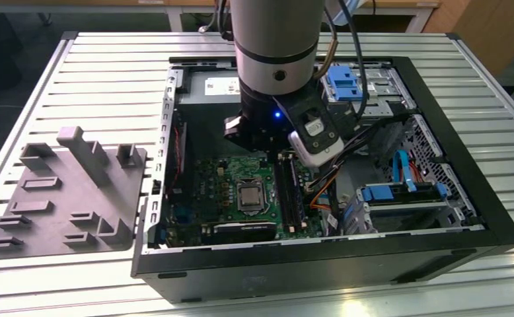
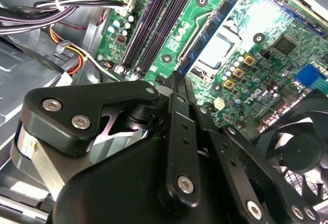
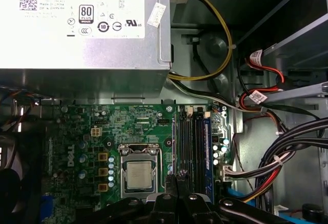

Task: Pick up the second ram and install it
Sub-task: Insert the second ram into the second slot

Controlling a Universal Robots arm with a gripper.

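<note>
My gripper (image 1: pixel 261 146) hangs inside the open computer case (image 1: pixel 468 165), low over the green motherboard (image 1: pixel 230 188). In both wrist views its black fingertips (image 2: pixel 177 80) (image 3: pixel 177 179) are pressed together, and I see a thin memory stick between them. They stand just off one end of the long black memory slots (image 2: pixel 159 24) (image 3: pixel 192 137), beside the CPU socket (image 3: pixel 139 175). The second ram is the stick in my gripper.
A grey plastic tray (image 1: pixel 63 191) with upright blocks lies on the slatted table at the exterior view's left. The power supply (image 3: pixel 82 24), cable bundles (image 3: pixel 277 157), a fan (image 2: pixel 302 152) and blue drive brackets (image 1: pixel 345 82) crowd the case around the board.
</note>
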